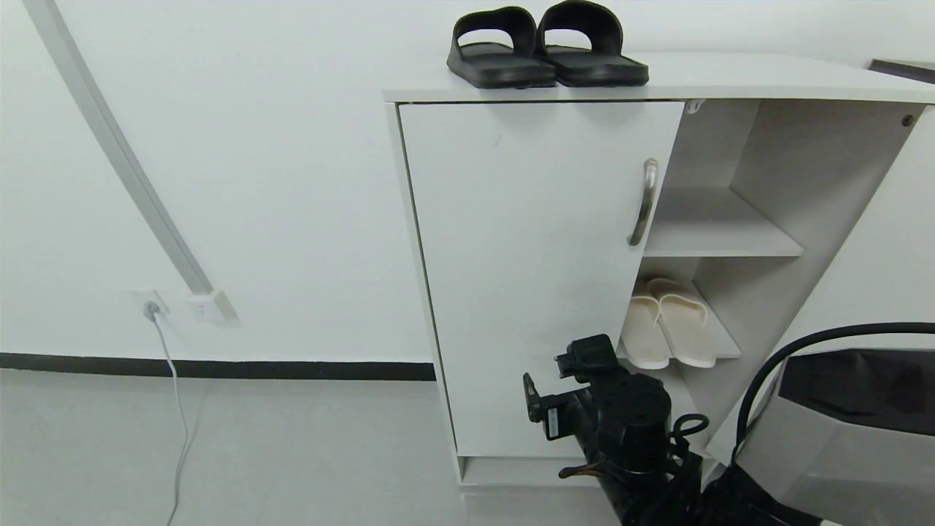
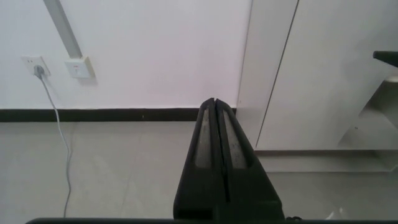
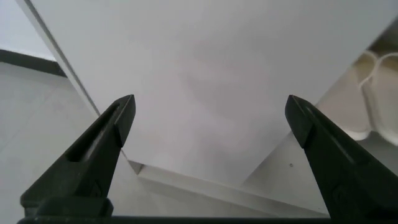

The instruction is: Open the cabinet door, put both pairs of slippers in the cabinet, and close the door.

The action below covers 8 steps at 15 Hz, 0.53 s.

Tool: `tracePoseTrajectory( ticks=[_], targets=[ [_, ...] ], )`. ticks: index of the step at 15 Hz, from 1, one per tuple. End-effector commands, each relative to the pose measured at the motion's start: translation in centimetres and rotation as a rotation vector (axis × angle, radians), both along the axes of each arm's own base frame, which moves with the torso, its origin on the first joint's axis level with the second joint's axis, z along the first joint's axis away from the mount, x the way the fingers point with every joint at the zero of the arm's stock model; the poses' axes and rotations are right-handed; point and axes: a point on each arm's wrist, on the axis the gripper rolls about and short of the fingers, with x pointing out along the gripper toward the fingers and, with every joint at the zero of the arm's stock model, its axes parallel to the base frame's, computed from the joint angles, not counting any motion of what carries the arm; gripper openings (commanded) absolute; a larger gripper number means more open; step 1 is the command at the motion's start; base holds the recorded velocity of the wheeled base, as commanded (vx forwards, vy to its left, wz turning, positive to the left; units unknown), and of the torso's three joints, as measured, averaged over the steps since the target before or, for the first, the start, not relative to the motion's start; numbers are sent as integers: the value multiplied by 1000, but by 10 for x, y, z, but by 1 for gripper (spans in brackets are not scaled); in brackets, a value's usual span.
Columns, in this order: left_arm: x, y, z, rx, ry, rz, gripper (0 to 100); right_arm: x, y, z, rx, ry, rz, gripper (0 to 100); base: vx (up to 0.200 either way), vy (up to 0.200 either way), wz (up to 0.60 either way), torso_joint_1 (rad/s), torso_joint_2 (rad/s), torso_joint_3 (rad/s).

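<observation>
A pair of black slippers (image 1: 548, 47) sits on top of the white cabinet (image 1: 730, 77). The cabinet's left door (image 1: 533, 277), with its metal handle (image 1: 644, 201), is shut. To the right of it the compartment stands open, and a pair of white slippers (image 1: 668, 321) lies on its lower shelf. My right arm (image 1: 613, 409) is low in front of the shut door. Its gripper (image 3: 211, 106) is open and faces the door's lower part, with the white slippers (image 3: 379, 93) off to one side. My left gripper (image 2: 214, 102) is shut on nothing, low over the floor, facing the wall and the cabinet's left side (image 2: 267, 74).
An upper shelf (image 1: 716, 234) spans the open compartment. Left of the cabinet are a bare wall, a slanted grey conduit (image 1: 117, 153), and a wall socket (image 1: 150, 307) with a cable hanging to the grey floor (image 1: 256, 453).
</observation>
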Motion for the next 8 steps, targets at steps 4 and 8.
tracePoseTrajectory(
  ticks=[4,8],
  targets=[
    [0,0,0,0,-2,3,0,0,0,-1,2,-1,-1,100,0,0,0,33,-480,-371],
    [0,0,0,0,-2,3,0,0,0,-1,0,0,-1,100,0,0,0,109,-456,-350]
  ],
)
